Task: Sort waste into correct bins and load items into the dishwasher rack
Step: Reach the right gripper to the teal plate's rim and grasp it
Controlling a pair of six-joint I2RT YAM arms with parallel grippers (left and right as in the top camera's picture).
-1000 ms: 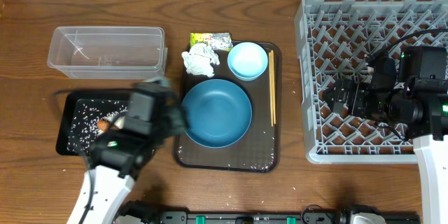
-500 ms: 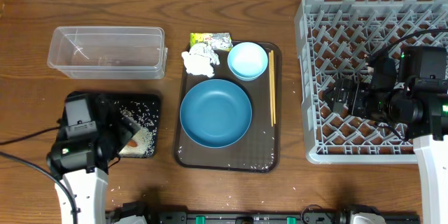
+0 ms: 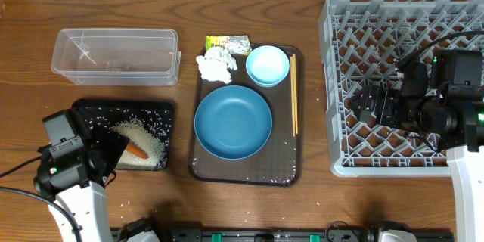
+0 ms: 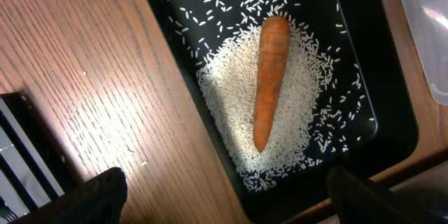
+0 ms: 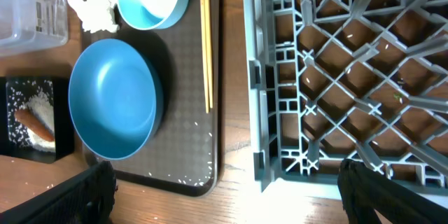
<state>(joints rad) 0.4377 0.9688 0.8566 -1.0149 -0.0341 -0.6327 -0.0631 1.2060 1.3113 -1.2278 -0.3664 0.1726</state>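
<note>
Carrot [image 4: 269, 84], rice [image 4: 224, 105] in black tray [image 3: 162, 108], 8 o'clock. Left gripper [image 4: 234, 196], right gripper [image 5: 238, 196] spread, empty. Next, likely: large bowl into rack.

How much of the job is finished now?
Done: carrot and rice lie in the black tray. In hand: nothing; left gripper and right gripper are open. Left: tissue and wrapper to bin; large bowl, small bowl and chopsticks to load into the rack.
</note>
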